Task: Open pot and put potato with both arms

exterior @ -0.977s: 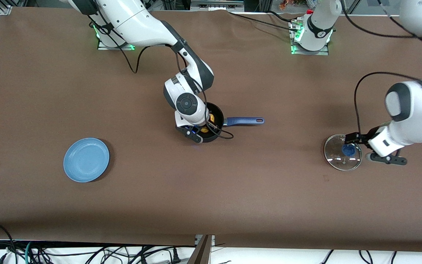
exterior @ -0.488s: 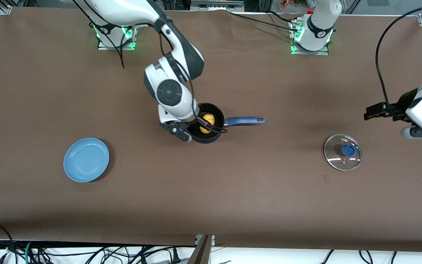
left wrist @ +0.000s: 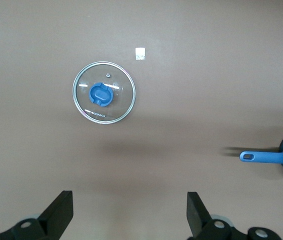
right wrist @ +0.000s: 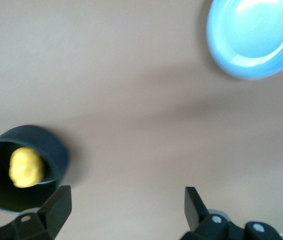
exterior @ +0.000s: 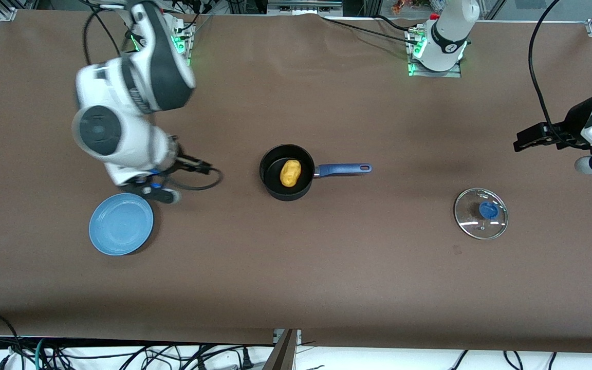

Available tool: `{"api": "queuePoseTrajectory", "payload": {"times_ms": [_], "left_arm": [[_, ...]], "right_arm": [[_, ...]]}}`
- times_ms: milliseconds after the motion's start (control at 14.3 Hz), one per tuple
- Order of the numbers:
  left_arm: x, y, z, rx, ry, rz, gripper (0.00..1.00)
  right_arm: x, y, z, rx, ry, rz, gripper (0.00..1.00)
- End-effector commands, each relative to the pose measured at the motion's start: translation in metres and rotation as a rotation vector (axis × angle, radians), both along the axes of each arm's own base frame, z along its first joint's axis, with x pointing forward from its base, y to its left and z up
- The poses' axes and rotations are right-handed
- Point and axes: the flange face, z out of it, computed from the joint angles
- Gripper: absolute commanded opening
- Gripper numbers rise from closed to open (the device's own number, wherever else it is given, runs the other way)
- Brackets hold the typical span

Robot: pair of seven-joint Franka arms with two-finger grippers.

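Right gripper (right wrist: pixel 124 212): fingers spread wide, empty, above bare tabletop (exterior: pixel 296 267) between plate (exterior: pixel 121 224) and pot (exterior: pixel 287 172). Left gripper (left wrist: pixel 129 215): fingers wide, empty, lid (exterior: pixel 481 213) at its 7 o'clock. Potato (exterior: pixel 290 173) lies inside the uncovered pot.

Matt brown cloth-like table cover (exterior: pixel 296 267), small black round matt saucepan (exterior: pixel 275 191) with glossy blue handle, lumpy dull yellow potato (exterior: pixel 290 172), clear glass lid (exterior: pixel 468 222) with metal rim, glossy blue plate (exterior: pixel 121 224), smooth white plastic arm shells (exterior: pixel 121 139)

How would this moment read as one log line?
potato in pot | lid on table | left gripper open, empty | right gripper open, empty
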Motion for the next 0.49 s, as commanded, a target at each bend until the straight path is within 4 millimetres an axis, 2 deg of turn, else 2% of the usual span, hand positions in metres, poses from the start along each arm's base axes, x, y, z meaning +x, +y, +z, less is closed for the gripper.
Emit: {"api": "queuePoseTrajectory", "payload": {"times_ms": [0,209,279,349,419], "left_arm": [[-0.002,-0.001,0.005,0.019,0.006,0.009,1.0],[-0.002,-0.002,0.005,0.021,0.006,0.007,1.0],[-0.002,-0.001,0.005,0.019,0.006,0.009,1.0],[-0.002,-0.002,0.005,0.018,0.007,0.009,1.0],[-0.002,-0.002,0.005,0.018,0.007,0.009,1.0]], "right_arm": [[0.006,-0.064,0.027,0.022,-0.034,0.099,1.0],[0.009,-0.133,0.05,0.006,-0.054,0.168,1.0],[0.007,-0.151,0.053,-0.005,-0.039,0.195,1.0],[0.004,-0.159,0.056,-0.011,-0.016,0.213,1.0],[0.004,-0.166,0.07,-0.011,-0.031,0.212,1.0]]}}
